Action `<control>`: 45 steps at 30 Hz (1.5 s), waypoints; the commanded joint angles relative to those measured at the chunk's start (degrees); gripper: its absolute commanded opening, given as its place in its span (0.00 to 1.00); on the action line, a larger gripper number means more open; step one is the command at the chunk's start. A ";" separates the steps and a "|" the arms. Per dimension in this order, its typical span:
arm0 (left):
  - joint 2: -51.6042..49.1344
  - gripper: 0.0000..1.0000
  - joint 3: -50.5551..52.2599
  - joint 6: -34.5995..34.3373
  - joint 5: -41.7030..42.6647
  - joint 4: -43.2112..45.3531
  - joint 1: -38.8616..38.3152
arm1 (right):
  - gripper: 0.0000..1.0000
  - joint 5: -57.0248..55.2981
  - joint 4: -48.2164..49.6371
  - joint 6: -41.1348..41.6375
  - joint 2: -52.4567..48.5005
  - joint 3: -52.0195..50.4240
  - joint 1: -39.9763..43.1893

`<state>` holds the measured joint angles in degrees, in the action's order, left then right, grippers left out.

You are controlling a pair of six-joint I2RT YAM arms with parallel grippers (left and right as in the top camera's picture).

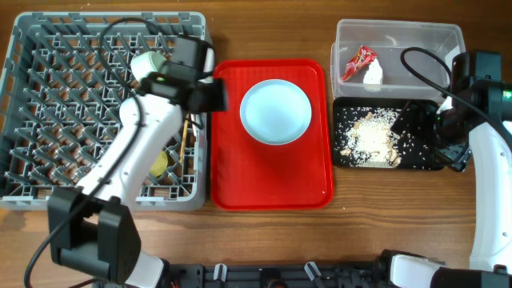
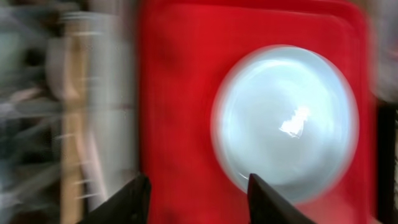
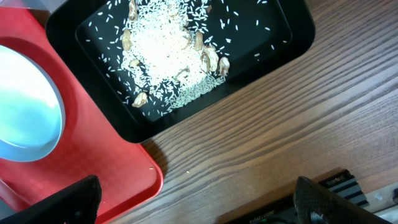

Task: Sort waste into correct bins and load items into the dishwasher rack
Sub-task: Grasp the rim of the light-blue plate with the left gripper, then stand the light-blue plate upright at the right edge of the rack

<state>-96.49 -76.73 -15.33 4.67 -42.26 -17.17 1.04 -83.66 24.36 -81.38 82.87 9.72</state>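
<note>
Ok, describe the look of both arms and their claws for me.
Both arms have smooth white tubular links, the left arm and the right arm alike, with black blocky joints. A thin black cable loops off the left one; a second cable off the right. The left claw and right claw have plain black, wedge-shaped fingers. No markings are readable.

The grey pegged rack (image 1: 104, 18) filled the desk's far-left corner, with a yellow cup (image 1: 159, 164) and wooden chopsticks (image 1: 186, 140) inside near its right side. A pale mint bowl (image 1: 275, 111) stood upright mid-desk. At the far-right corner the clear tub (image 1: 416, 36) held a crumpled red wrapper (image 1: 358, 62) and a white scrap (image 1: 373, 74). Just nearer, the black tray (image 1: 410, 160) held the rice scraps (image 1: 372, 138).
</note>
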 commanded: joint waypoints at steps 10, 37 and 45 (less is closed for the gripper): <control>-10.58 0.71 -0.42 10.67 -1.60 11.26 -22.99 | 1.00 0.11 0.04 -0.37 0.61 0.31 0.11; -14.01 0.04 -1.07 10.36 -4.31 9.86 -25.68 | 1.00 0.07 0.24 -0.68 0.61 0.31 0.11; 5.81 0.04 -2.36 10.19 -1.09 8.83 -21.14 | 1.00 0.09 0.35 -0.83 0.61 0.31 0.11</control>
<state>-97.62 -77.73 -4.84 0.49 -33.43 -41.52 1.04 -83.50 24.14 -81.38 82.87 9.72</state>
